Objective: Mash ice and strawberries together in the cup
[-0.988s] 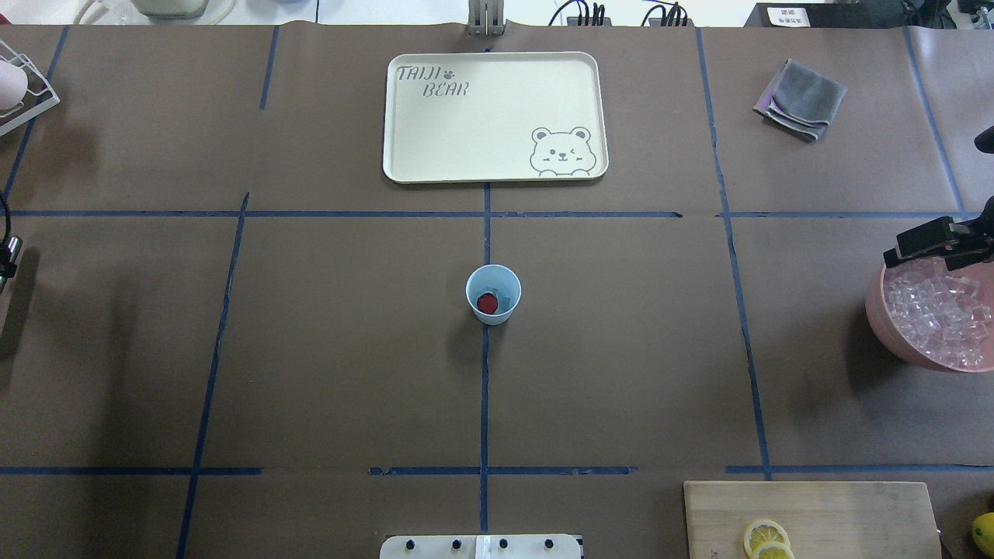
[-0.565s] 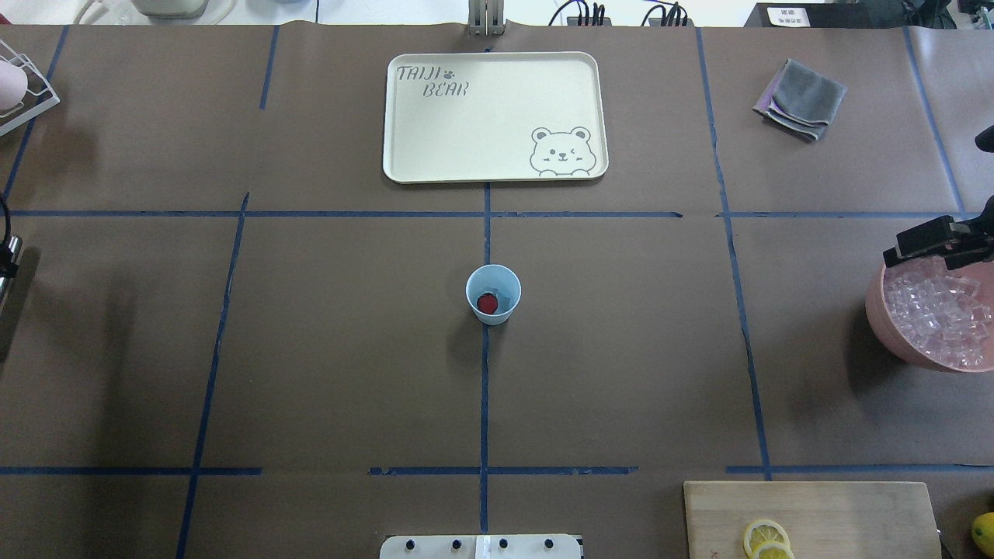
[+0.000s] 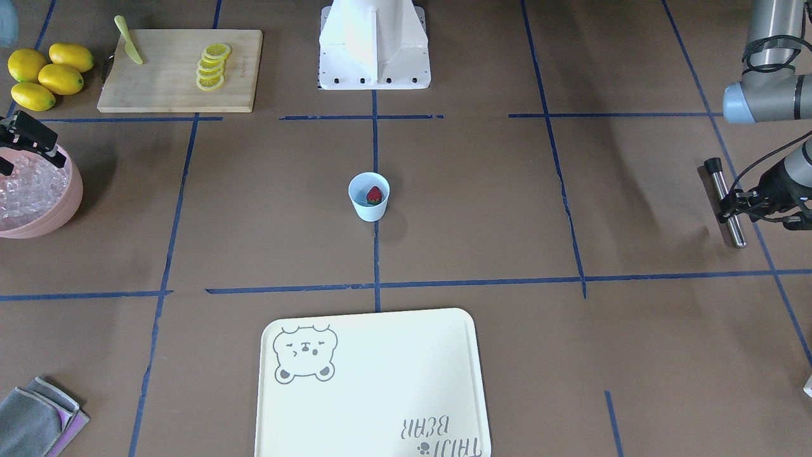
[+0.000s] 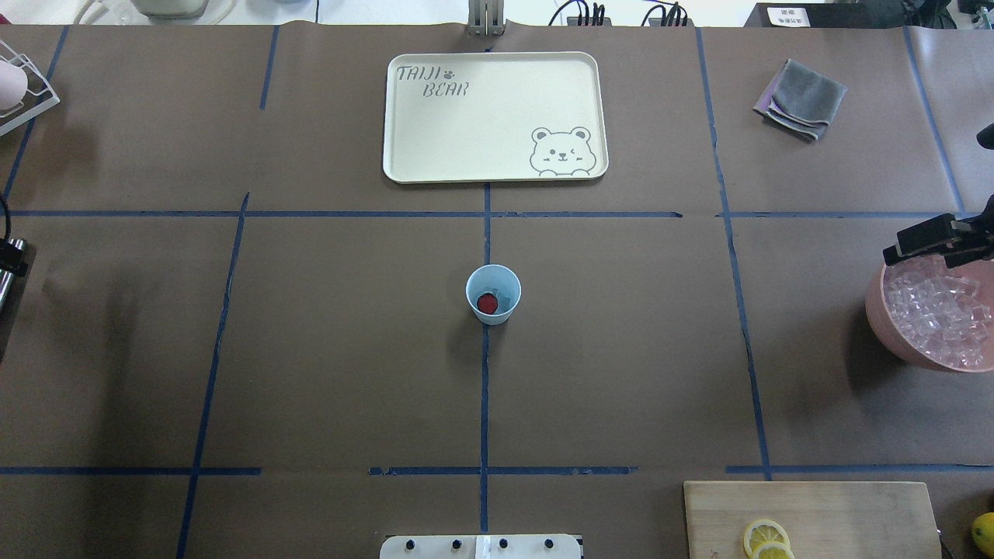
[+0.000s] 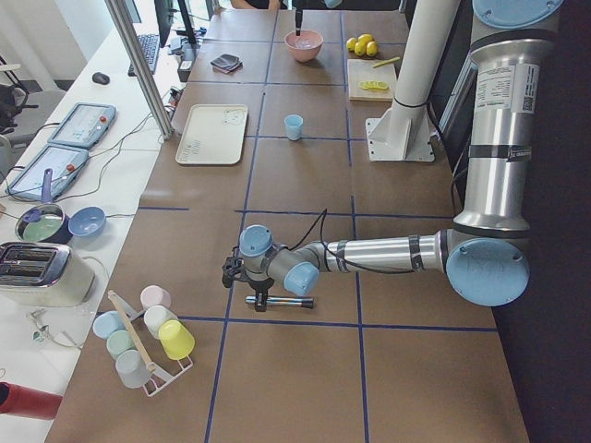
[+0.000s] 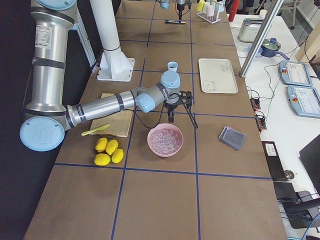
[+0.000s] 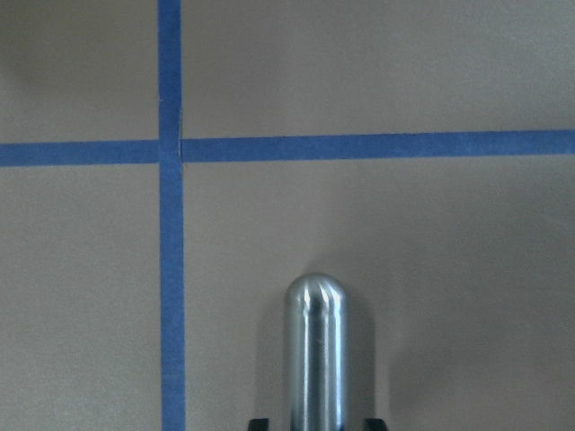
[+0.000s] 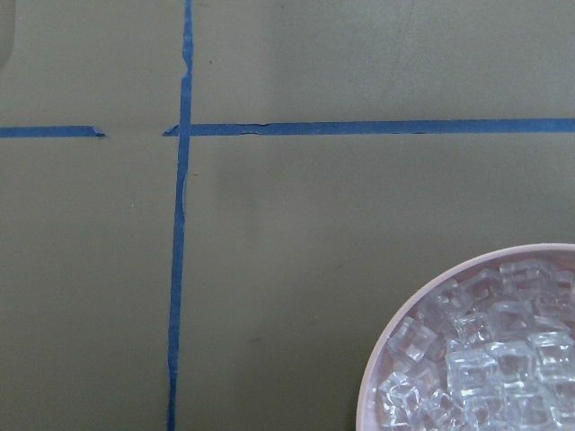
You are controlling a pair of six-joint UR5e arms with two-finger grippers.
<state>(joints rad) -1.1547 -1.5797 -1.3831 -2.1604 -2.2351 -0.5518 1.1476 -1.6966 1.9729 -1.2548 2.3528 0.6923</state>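
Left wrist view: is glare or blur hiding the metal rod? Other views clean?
Left wrist view: the metal rod is slightly soft, with a glare streak on its rounded tip, but its outline reads. Overhead view: the cup is sharp, soft shadow to its lower left; the strawberry shows clearly. Right wrist view: greenish cast; the ice glints in the pink bowl.

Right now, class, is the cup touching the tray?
Apart. The overhead view shows bare table and a blue tape line between the cup and the tray.
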